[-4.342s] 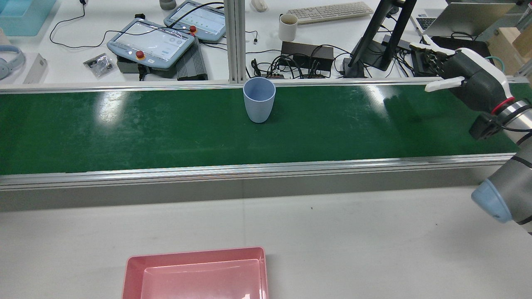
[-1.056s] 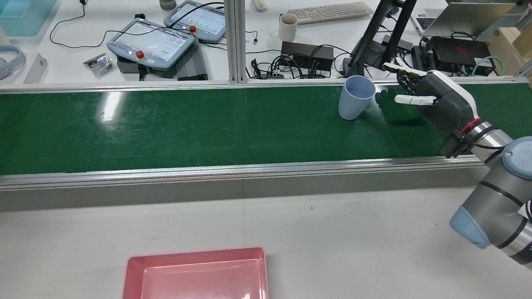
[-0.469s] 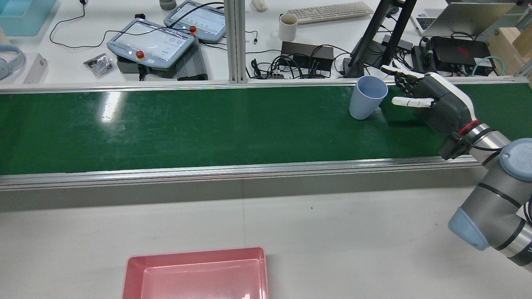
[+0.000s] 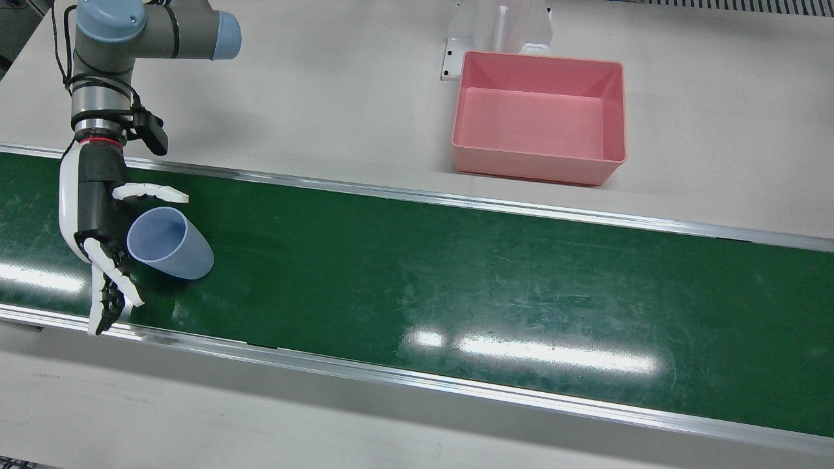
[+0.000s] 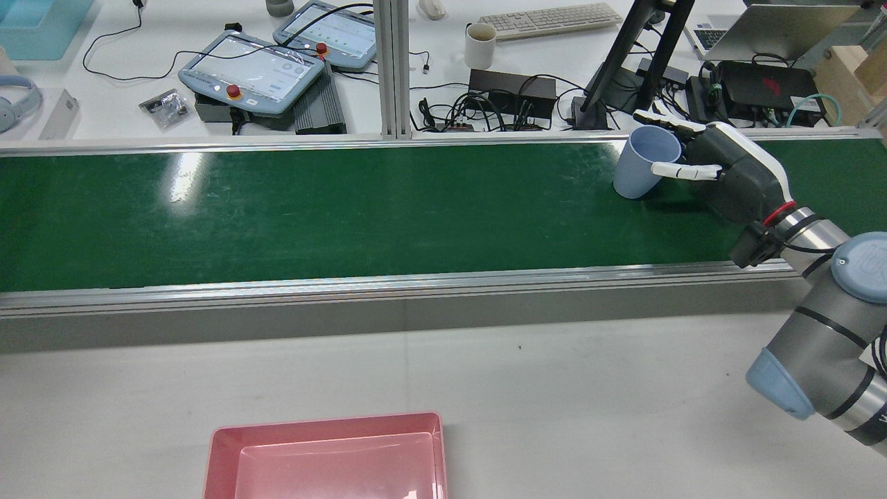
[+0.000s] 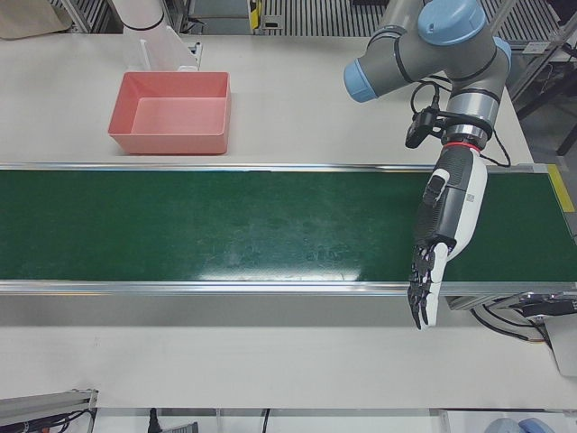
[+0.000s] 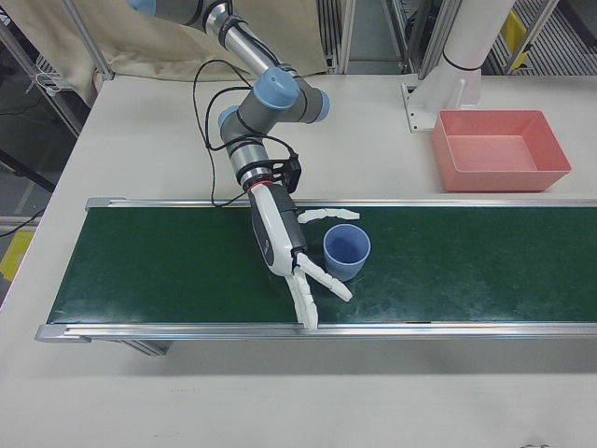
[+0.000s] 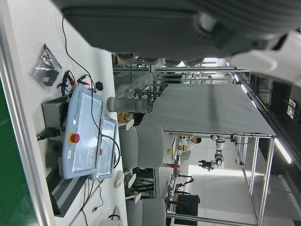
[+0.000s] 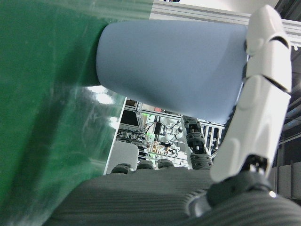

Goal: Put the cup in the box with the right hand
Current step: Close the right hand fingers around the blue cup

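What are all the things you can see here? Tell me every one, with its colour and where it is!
cup: one, light blue, upright on the belt, inside the right hand's spread fingers
box: one, pink, empty, on the white table beside the belt
conveyor belt: one, green with silver rails, across the table
control tablets: two, grey-blue with red buttons, on the desk beyond the belt
mug: one, white, on that desk
keyboard: one, pale, on that desk
right hand: one, black and white, open beside the cup
left hand: one, black and white, open above the belt's other end
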You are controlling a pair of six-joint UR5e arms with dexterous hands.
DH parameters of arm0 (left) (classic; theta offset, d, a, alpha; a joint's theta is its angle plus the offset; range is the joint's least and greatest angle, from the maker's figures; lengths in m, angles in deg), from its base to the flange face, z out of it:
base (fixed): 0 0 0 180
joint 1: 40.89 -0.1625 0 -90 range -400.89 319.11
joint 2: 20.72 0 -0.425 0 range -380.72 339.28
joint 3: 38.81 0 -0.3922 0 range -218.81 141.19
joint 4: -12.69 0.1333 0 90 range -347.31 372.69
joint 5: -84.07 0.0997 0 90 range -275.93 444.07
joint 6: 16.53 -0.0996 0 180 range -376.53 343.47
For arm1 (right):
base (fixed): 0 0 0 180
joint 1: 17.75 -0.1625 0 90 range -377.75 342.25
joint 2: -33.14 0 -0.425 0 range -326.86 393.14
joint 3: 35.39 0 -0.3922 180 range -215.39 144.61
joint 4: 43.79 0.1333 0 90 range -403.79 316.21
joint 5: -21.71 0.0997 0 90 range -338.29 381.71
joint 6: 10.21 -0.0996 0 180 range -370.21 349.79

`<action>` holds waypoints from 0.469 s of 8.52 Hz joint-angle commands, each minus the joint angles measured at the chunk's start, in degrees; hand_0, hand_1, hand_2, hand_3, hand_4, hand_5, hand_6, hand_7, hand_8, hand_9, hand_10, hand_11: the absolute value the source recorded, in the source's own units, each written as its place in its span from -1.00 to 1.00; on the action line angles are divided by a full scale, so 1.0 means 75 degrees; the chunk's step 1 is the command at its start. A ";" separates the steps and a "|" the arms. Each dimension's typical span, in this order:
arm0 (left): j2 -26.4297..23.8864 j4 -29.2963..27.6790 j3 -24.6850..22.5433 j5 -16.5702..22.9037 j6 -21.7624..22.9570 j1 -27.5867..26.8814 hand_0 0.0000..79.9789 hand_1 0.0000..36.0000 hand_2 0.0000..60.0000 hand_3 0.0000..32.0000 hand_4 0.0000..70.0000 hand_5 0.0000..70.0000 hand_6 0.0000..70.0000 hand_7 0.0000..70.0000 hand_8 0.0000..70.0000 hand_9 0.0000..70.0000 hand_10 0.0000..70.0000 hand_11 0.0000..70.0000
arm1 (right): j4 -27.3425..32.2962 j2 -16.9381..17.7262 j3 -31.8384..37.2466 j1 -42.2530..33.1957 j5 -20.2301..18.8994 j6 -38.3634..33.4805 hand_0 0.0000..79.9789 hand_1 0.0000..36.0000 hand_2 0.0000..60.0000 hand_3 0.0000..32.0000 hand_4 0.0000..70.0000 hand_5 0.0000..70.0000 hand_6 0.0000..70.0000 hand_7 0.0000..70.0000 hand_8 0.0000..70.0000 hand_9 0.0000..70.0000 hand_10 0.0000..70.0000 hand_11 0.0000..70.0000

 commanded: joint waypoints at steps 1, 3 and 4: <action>0.0000 0.0000 0.0000 0.0000 0.0000 0.0000 -1.00 -1.00 -1.00 -1.00 -1.00 -1.00 -1.00 -1.00 -1.00 -1.00 -1.00 -1.00 | 0.0012 0.0000 0.0008 0.0042 0.0172 0.0000 0.19 0.15 -0.04 -1.00 -0.88 -0.89 -0.94 -0.88 -1.00 -1.00 -1.00 -1.00; 0.0000 0.0000 0.0000 0.0000 0.0000 0.0000 -1.00 -1.00 -1.00 -1.00 -1.00 -1.00 -1.00 -1.00 -1.00 -1.00 -1.00 -1.00 | -0.0011 0.0000 0.0031 0.0066 0.0197 0.0011 0.19 0.27 0.49 -1.00 -0.56 -0.85 -0.78 -0.21 -0.73 -0.47 -0.99 -0.97; 0.0000 0.0000 0.0000 0.0000 0.0000 0.0000 -1.00 -1.00 -1.00 -1.00 -1.00 -1.00 -1.00 -1.00 -1.00 -1.00 -1.00 -1.00 | -0.0011 0.0000 0.0031 0.0054 0.0197 0.0012 0.19 0.34 0.85 -1.00 -0.10 -0.83 -0.69 0.15 -0.48 -0.07 -0.90 -0.83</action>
